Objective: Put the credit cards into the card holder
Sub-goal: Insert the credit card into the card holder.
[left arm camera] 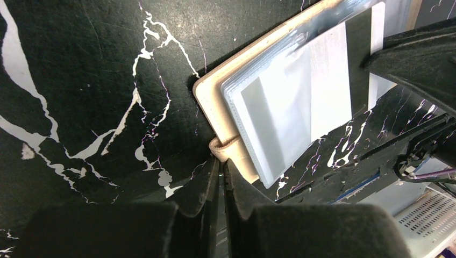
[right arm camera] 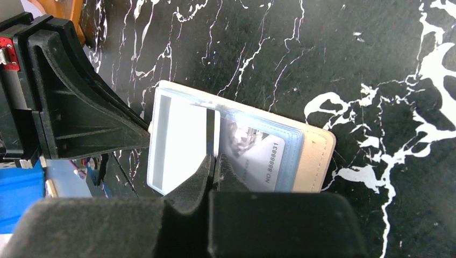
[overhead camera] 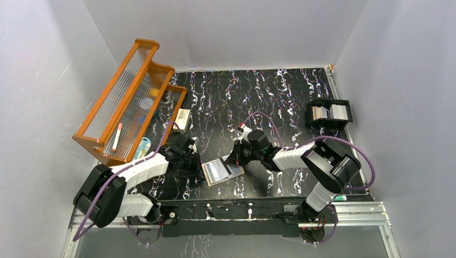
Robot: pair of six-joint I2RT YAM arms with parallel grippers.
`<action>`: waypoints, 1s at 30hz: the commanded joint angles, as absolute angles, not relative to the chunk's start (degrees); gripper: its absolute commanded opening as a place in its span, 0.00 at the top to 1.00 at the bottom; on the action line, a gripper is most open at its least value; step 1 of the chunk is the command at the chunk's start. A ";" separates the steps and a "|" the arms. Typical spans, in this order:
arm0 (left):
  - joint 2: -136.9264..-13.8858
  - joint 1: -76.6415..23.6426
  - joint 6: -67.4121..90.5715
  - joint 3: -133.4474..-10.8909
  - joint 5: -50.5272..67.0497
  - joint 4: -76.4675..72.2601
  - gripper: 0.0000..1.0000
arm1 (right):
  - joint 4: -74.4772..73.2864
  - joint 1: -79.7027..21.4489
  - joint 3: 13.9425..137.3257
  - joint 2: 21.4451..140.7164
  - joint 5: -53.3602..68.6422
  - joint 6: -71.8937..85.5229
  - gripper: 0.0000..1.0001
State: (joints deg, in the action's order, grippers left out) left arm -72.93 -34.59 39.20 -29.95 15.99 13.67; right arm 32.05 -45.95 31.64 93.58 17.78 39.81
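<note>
Top view: your card holder lies open between both arms. Left wrist: the left gripper pinches its snap tab. Right wrist: the right gripper is clenched on a card partly inside a clear pocket of the holder.

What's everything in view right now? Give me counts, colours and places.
card holder: one, tan with clear pockets, open at the table's near middle
striped card: one, white with a dark stripe, partly inside a clear pocket of the open card holder
numbered card: one, white, inside a clear pocket
loose cards: number unclear, grey and white, in the tray
tray: one, black, far right
rack: one, orange with ribbed clear panels, far left, small items on it
box: one, pale, beside the rack
table: one, black with white veins
left tool: one, black, shut on the card holder's tab
right tool: one, black, shut, tips at the striped card's edge
</note>
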 commanded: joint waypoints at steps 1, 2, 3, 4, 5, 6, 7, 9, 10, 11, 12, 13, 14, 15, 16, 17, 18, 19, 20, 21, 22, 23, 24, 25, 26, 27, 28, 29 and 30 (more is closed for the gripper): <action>-73.03 -34.46 38.97 -30.68 16.78 13.53 0.96 | 27.68 -45.35 34.48 94.71 17.85 35.51 1.00; -72.94 -34.45 39.08 -30.67 16.79 13.55 0.96 | 28.14 -45.35 34.35 94.68 18.29 36.77 1.00; -72.83 -34.45 39.25 -30.65 16.85 13.49 0.96 | 29.18 -45.35 33.99 94.67 19.03 38.43 1.00; -72.71 -34.53 39.50 -30.74 16.92 13.45 0.96 | 30.21 -45.35 33.38 94.51 19.19 40.85 1.00; -72.57 -34.54 39.80 -30.74 17.00 13.37 0.96 | 31.98 -45.35 32.40 94.13 18.98 43.38 1.00; -72.40 -34.55 40.01 -30.68 17.04 13.24 0.96 | 34.13 -45.43 31.04 93.65 18.72 45.74 1.00; -72.23 -34.54 40.27 -30.59 17.13 13.12 0.96 | 36.51 -45.44 29.79 93.24 18.27 47.93 1.00; -71.88 -34.61 40.75 -30.22 17.22 12.72 0.96 | 38.62 -45.57 28.27 92.71 16.72 51.42 1.00; -71.82 -34.59 40.92 -30.15 17.23 12.52 0.96 | 38.74 -45.71 28.07 92.57 15.95 52.09 1.00; -71.81 -34.65 41.08 -30.08 17.29 12.36 0.97 | 38.71 -45.97 28.15 92.69 15.52 52.19 1.00; -71.81 -34.63 41.19 -29.98 17.31 12.19 0.97 | 38.35 -46.23 28.67 93.05 15.60 52.06 1.00; -71.85 -34.63 41.22 -29.85 17.38 12.07 0.97 | 37.72 -46.47 29.14 93.52 15.68 51.99 1.00; -71.95 -34.63 41.32 -29.88 17.40 11.98 0.97 | 37.53 -46.68 29.39 93.90 15.80 52.03 1.00; -72.06 -34.63 41.40 -29.79 17.47 11.85 0.97 | 38.01 -46.86 29.25 94.21 15.75 52.46 1.00; -72.18 -34.63 41.47 -29.79 17.49 11.77 0.97 | 38.90 -47.07 28.89 94.43 15.63 53.00 1.00; -72.16 -34.69 41.58 -29.79 17.49 11.66 0.97 | 39.80 -47.29 28.51 94.55 15.30 53.49 1.00; -72.16 -34.74 41.62 -29.72 17.49 11.56 0.97 | 40.67 -47.51 28.22 94.67 15.03 53.91 1.00; -72.16 -34.79 41.68 -29.69 17.49 11.50 0.97 | 41.57 -47.64 27.99 94.80 14.89 53.96 1.00; -72.27 -34.80 41.67 -29.65 17.49 11.51 0.97 | 42.40 -47.84 27.83 95.07 14.80 53.92 1.00; -72.18 -34.89 41.73 -29.58 17.49 11.51 0.97 | 42.88 -47.96 27.78 95.36 14.77 53.96 1.00; -72.16 -34.94 41.81 -29.61 17.49 11.47 0.97 | 43.10 -48.03 27.82 95.70 14.88 54.31 1.00; -72.08 -34.94 41.83 -29.57 17.49 11.43 0.97 | 43.41 -48.18 27.92 96.10 15.05 54.53 1.00; -72.01 -34.94 41.84 -29.66 17.49 11.43 0.97 | 43.45 -48.47 28.06 96.29 15.07 54.65 1.00; -71.99 -35.01 41.84 -29.68 17.44 11.43 0.97 | 43.16 -48.94 28.27 96.44 14.74 54.67 1.00; -72.04 -34.98 41.84 -29.77 17.36 11.41 0.97 | 42.35 -49.68 28.63 96.51 14.23 54.62 0.99; -72.03 -34.99 41.84 -29.84 17.32 11.38 0.97 | 41.56 -50.23 29.10 96.61 13.68 54.60 0.98; -72.07 -34.97 41.84 -29.92 17.25 11.42 0.97 | 40.38 -50.69 29.58 96.67 13.43 54.29 0.96; -72.07 -34.98 41.84 -29.96 17.16 11.36 0.97 | 38.63 -51.05 30.58 96.65 13.38 53.79 0.94; -72.09 -34.98 41.91 -29.97 17.14 11.27 0.97 | 36.22 -51.18 31.16 96.51 13.00 53.02 0.91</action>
State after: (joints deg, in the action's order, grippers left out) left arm -72.86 -34.61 41.19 -29.85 15.94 13.23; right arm 40.07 -48.93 28.42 95.98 14.06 54.48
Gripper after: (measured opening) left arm 0.034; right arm 0.050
